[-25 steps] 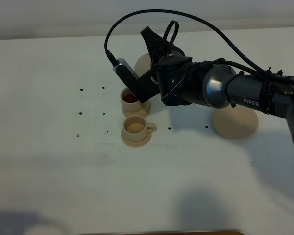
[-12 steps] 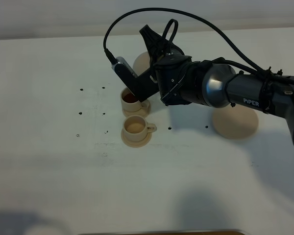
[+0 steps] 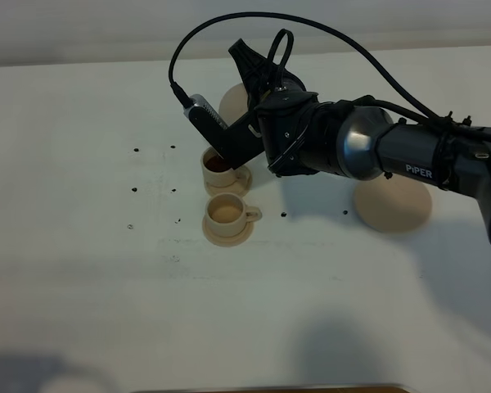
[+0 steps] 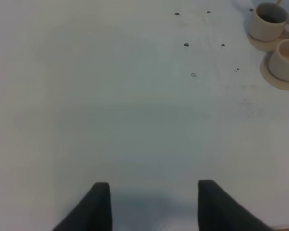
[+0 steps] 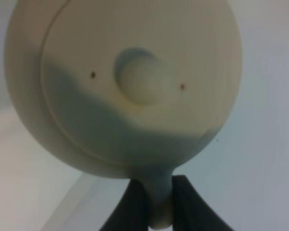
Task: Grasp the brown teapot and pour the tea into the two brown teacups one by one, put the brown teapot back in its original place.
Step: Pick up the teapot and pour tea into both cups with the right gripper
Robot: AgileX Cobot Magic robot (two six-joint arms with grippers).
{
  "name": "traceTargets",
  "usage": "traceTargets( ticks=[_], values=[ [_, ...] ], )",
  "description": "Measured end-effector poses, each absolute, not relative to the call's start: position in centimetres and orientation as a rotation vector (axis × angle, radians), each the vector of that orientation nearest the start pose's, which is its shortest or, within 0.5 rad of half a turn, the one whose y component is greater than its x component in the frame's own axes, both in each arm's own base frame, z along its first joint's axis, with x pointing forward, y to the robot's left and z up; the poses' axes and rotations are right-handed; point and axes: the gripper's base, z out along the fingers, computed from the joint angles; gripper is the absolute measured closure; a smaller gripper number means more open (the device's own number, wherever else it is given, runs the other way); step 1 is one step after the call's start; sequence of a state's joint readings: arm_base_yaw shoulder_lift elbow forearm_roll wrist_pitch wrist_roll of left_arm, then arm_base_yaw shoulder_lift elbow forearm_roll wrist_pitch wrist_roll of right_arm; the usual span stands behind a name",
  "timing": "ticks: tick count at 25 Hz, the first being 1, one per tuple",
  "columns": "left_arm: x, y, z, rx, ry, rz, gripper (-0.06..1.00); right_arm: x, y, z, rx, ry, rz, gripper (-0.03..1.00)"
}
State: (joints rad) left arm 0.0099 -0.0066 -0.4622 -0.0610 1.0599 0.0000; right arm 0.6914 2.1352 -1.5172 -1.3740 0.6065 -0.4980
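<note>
The teapot (image 3: 232, 101) hung in the air, tipped over toward the far cup (image 3: 218, 164), most of it hidden behind the arm in the high view. In the right wrist view its lid (image 5: 96, 96) and knob (image 5: 143, 82) filled the picture. It looked like hard matte ceramic: stiff, brittle if knocked against a cup rim, and probably fairly heavy with tea inside, the weight shifting toward the spout as it tilted. The matte finish should not be very slippery. The loop handle (image 5: 158, 211) was the sensible place to take hold, though a pinch on so thin a loop might let the body swing.

The right gripper (image 5: 157, 185) was clamped tight on that handle, one finger on each side, holding nothing else.

The far cup showed dark tea inside. The near cup (image 3: 225, 213), just beside it on its own small saucer, had a paler inside, and I could not tell whether it had been filled. Whether tea was flowing at this moment I could not tell either. The big saucer (image 3: 393, 206) lay bare, well apart from the cups on the right, waiting for the pot.

The left gripper (image 4: 154, 197) hovered over the bare table (image 3: 82, 286) with its jaws spread apart, holding nothing, well away from both cups
</note>
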Motion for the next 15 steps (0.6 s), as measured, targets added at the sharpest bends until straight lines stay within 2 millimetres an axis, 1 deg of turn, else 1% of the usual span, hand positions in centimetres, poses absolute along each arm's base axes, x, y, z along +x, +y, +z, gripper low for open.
traceTargets(
  ticks=[15],
  values=[
    [-0.17, -0.49, 26.69, -0.009, 2.074, -0.067, 0.47, 39.52, 26.08, 18.7, -2.193, 1.024, -1.267, 0.88]
  ],
)
